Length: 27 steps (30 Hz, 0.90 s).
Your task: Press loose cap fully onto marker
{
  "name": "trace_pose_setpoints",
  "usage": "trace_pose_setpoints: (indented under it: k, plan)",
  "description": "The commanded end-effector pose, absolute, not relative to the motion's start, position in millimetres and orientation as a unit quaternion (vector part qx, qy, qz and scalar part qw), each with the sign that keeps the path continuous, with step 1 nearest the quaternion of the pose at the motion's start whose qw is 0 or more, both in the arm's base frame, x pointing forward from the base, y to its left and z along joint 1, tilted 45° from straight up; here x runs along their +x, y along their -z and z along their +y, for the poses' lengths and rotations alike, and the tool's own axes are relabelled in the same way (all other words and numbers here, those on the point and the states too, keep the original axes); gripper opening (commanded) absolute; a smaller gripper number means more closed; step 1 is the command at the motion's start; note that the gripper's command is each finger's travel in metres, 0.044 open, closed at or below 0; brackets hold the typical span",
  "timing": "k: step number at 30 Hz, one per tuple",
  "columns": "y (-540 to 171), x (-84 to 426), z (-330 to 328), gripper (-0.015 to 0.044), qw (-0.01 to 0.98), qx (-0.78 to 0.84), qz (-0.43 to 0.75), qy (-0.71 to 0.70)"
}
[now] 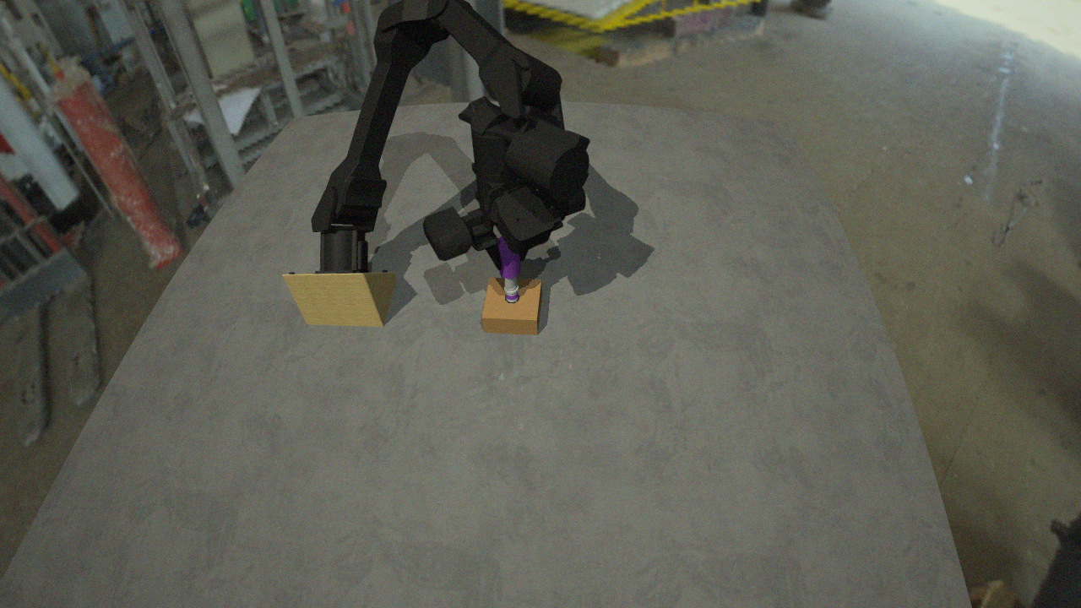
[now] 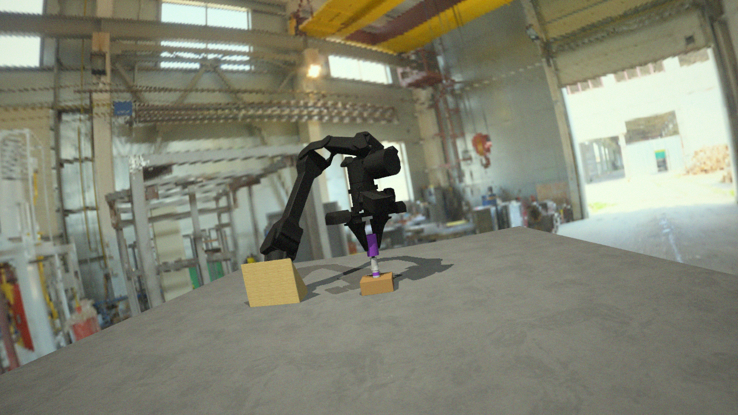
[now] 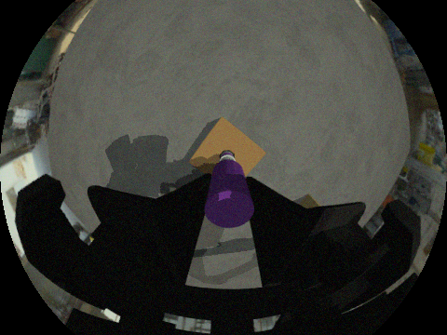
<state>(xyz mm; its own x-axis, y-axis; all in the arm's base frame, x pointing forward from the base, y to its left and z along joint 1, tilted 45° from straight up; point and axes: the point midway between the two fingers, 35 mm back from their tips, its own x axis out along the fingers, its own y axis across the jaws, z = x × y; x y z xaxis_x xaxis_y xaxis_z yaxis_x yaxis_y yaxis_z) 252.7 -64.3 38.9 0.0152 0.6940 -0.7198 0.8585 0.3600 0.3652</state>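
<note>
My gripper (image 1: 509, 258) (image 2: 373, 247) (image 3: 228, 180) is shut on the purple cap (image 1: 511, 264) (image 2: 372, 241) (image 3: 229, 205). The cap points down and stands nearly upright over the marker. The marker (image 1: 511, 285) (image 2: 374, 264) (image 3: 227, 157) stands upright in the orange-brown holder block (image 1: 511, 325) (image 2: 377, 286) (image 3: 228, 132), with its white body and a purple band showing. The cap's lower end meets the top of the marker and hides its dark tip. A length of white body shows between the cap and the block.
A pale wooden block with a slanted side (image 1: 339, 300) (image 2: 272, 283) stands left of the holder, in front of the arm's base. The arm arches over the grey table (image 1: 529, 469) (image 2: 413, 346) from behind that block. The arm's shadow falls behind the holder.
</note>
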Motion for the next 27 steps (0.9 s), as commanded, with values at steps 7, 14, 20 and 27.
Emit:
trace_pose_setpoints:
  k: [7,14,20,27]
  plan:
    - [-26.2,252.8,-51.3,0.0,0.44,0.562,0.694,0.093]
    - [-18.4,252.4,-43.1,0.0,0.44,0.562,0.694,0.092]
    - [-15.8,252.1,-40.2,0.0,0.44,0.562,0.694,0.092]
    - [-15.7,252.0,-40.1,0.0,0.44,0.562,0.694,0.092]
